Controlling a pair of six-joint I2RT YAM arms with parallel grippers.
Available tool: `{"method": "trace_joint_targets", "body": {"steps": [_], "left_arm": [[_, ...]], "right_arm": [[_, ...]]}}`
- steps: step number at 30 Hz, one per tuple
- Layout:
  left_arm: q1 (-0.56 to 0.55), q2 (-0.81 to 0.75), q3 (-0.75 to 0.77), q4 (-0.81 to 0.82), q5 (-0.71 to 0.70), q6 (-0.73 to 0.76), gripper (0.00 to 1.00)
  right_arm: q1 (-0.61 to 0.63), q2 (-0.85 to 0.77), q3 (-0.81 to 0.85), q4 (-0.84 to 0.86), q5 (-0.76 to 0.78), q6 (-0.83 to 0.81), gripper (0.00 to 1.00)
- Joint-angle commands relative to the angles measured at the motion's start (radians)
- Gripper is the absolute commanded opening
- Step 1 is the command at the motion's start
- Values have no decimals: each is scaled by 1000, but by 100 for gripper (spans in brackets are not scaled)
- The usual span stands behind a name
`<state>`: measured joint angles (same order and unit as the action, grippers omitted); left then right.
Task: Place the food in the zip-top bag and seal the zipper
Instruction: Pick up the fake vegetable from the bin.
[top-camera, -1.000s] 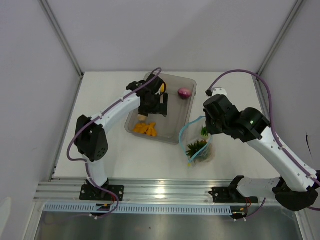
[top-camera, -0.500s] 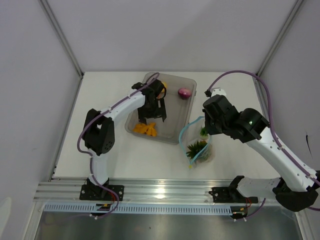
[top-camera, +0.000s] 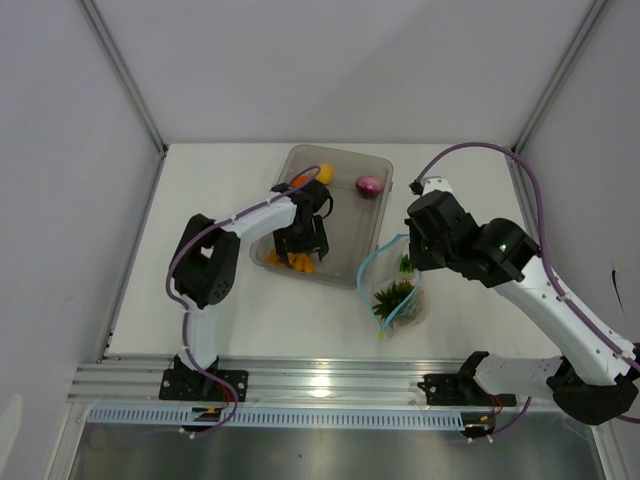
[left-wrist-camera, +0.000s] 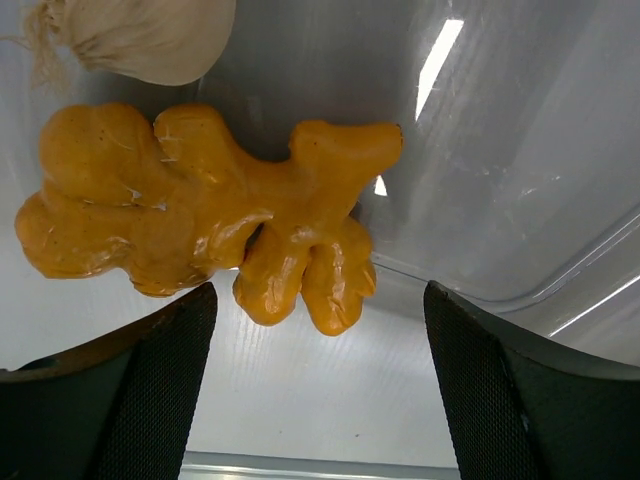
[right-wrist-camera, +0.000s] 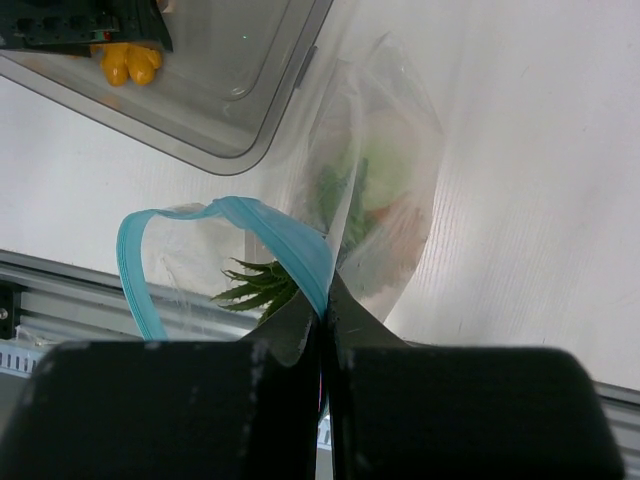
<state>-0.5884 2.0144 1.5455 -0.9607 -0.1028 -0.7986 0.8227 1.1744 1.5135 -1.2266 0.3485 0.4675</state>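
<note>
Left claw (top-camera: 300, 247): sits low in the tray's (top-camera: 385, 172) near-left corner. Right claw (top-camera: 411, 256): meets the bag (top-camera: 400, 298) just right of the tray. Left wrist: gapes wide, empty, over an orange lump (left-wrist-camera: 200, 220). Right wrist: pinches shut on the blue strip (right-wrist-camera: 290, 240), green sprig (right-wrist-camera: 255, 285) inside the bag.

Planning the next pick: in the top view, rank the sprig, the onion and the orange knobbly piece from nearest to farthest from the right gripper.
From the right gripper:
1. sprig, in the bag beside it.
2. onion, in the tray, far right corner.
3. orange knobbly piece, tray's near left side.
</note>
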Motion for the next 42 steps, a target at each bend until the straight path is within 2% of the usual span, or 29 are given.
{"method": "trace_joint_targets", "body": {"steps": [1, 8, 16, 19, 20, 22, 23, 25, 27, 28, 34, 39, 40, 42], "left_arm": [[-24, -3, -2, 17, -63, -39, 85], [-40, 43, -22, 8, -87, -70, 84], [-41, 43, -70, 82, -55, -60, 75], [-41, 23, -70, 92, -46, -42, 67], [-42, 15, -71, 103, -46, -31, 61], [-41, -5, -87, 114, -51, -25, 57], [-41, -6, -87, 119, -54, -22, 51], [-39, -6, -87, 119, -58, -21, 49], [-36, 4, -85, 120, -52, -17, 42], [-36, 7, -84, 122, -46, -13, 32], [-34, -26, -90, 131, -57, 12, 30], [-33, -156, -97, 155, -43, 81, 28], [-33, -186, -101, 174, -38, 108, 21], [-31, -274, -111, 188, -37, 130, 18]], "right_arm": [[0, -27, -10, 38, -6, 19, 0], [-2, -27, -10, 52, -20, 19, 0], [0, -38, -12, 44, -14, 23, 0], [-2, -38, -12, 47, -17, 23, 0], [-2, -36, -13, 49, -16, 22, 0], [0, -36, -13, 50, -16, 22, 0], [-2, -36, -13, 50, -16, 22, 0], [-2, -36, -15, 55, -19, 22, 0], [-2, -36, -15, 53, -20, 22, 0], [-2, -36, -15, 52, -20, 22, 0], [-2, -41, -16, 44, -11, 23, 0], [-2, -35, -19, 50, -8, 22, 0], [-3, -32, -19, 50, -8, 22, 0], [-2, -27, -21, 53, -3, 22, 0]]}}
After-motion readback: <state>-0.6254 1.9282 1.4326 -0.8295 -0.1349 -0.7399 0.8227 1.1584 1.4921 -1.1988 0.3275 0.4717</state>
